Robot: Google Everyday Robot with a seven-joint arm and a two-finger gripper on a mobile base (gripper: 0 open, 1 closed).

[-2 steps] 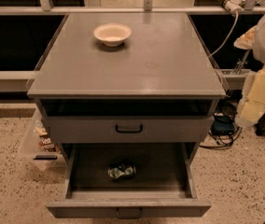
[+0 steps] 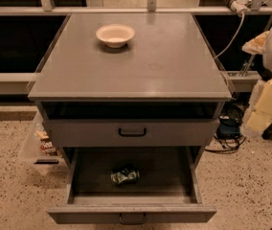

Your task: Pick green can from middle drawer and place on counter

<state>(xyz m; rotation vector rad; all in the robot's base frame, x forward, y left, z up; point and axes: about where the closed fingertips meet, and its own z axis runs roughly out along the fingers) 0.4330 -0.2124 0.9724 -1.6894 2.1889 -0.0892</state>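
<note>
We logged the counter (image 2: 174,71) filling centre frame. The middle drawer (image 2: 93,169) stood pulled open at 6 o'clock. The gripper (image 2: 267,105) hung off the counter's side at 3 o'clock, and it was open. The cream bowl (image 2: 115,34) sat on the counter at 12. The green can (image 2: 125,175) lay inside the drawer, mid-floor.

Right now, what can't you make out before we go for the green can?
Camera view only:
1. End effector: at the right edge beside the counter, partly cut off by the frame.
2. Green can in the middle drawer: markings too small to read.
3. Slot under the counter: too dark to see inside.
</note>
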